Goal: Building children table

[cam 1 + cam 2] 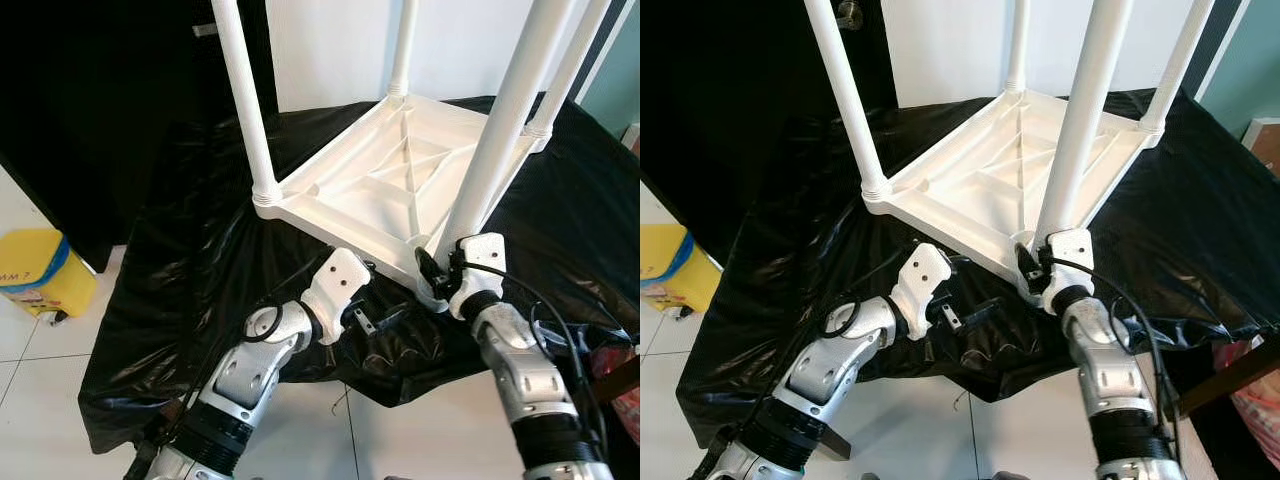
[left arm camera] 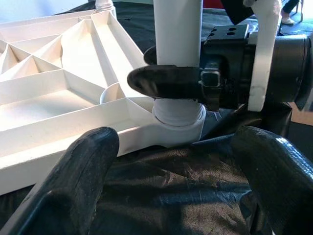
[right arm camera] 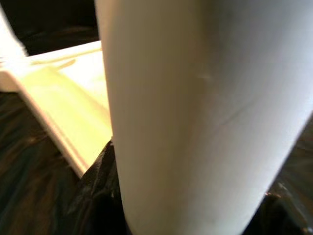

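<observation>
Worktop draped in black plastic sheet (image 1: pixel 190 260), white upside-down children table (image 1: pixel 385 180) on it, legs up; tiled floor (image 1: pixel 40 390) below.

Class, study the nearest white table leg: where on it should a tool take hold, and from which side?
Grip the nearest leg low, just above its threaded socket, coming from the robot's side. It stands nearly upright, round and slim there, exactly where the right tool clamps it.

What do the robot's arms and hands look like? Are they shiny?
Yes, both arms are shiny silver metal with ribbed black rings near the bottom. Each wrist wears a white plastic cover, and thin black cables loop alongside. The left gripper has two long, rounded black fingers with a slightly glossy surface. The right gripper is black too, bolted to a white bracket.
</observation>
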